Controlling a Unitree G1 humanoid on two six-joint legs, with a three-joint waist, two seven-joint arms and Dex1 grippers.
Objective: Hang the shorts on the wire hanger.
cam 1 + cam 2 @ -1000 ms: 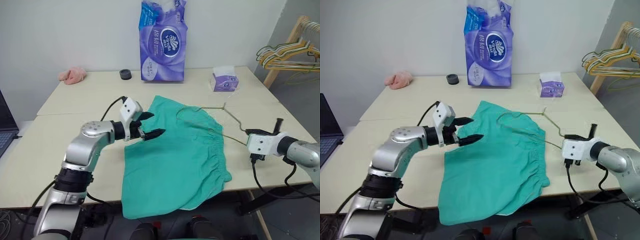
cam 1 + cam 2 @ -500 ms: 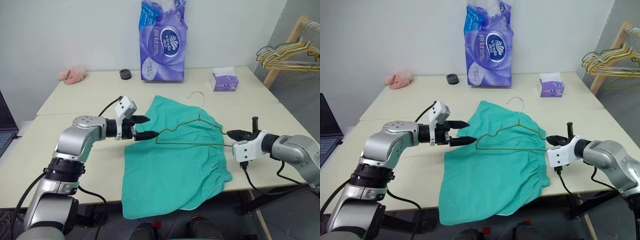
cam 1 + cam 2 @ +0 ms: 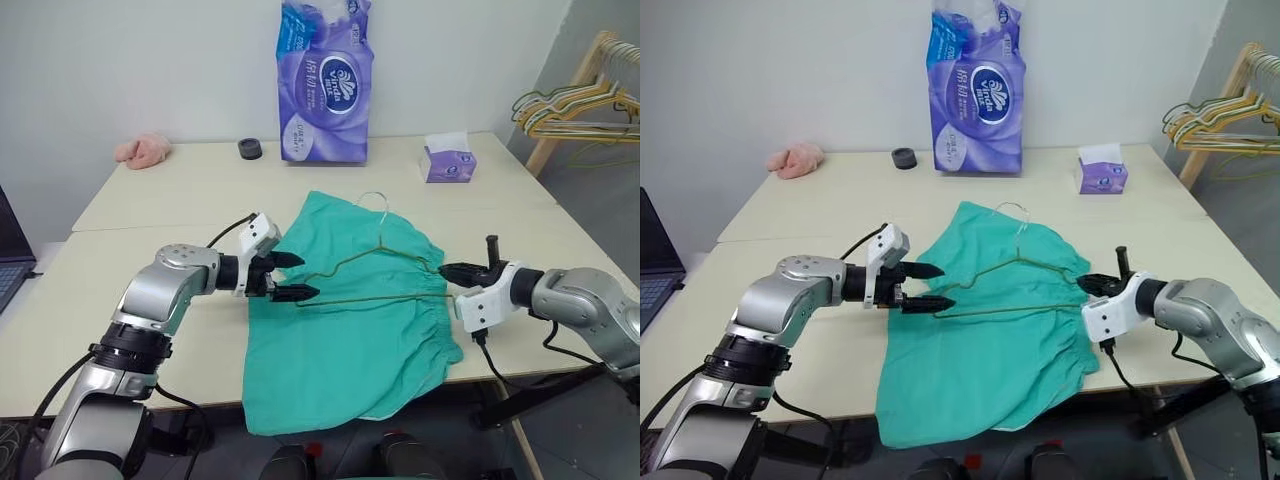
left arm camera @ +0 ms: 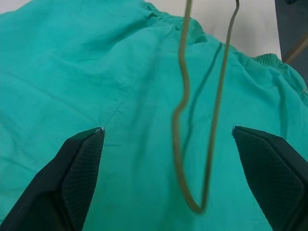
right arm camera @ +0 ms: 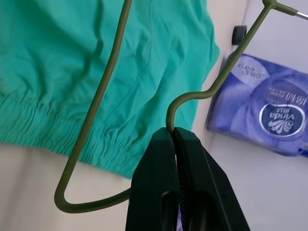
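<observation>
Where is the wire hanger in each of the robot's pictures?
Left eye view: the wire hanger hangs over the shorts, between both grippers.
Right eye view: same spot, mid-picture.
Left wrist view: its bent end sits between the open left gripper's fingers.
Right wrist view: the shut right gripper pinches its wire.
Shared landmark: the shorts.

We see plain teal-green shorts point(image 3: 350, 330) on a cream table point(image 3: 180, 190), and a dull grey-olive hanger point(image 3: 385, 270). Both tools, left point(image 3: 291, 277) and right point(image 3: 450, 271), are black. The tall pack point(image 3: 324, 80) is purple with white print; the small box point(image 3: 447, 160) is lilac, the cloth point(image 3: 142, 150) pink.
</observation>
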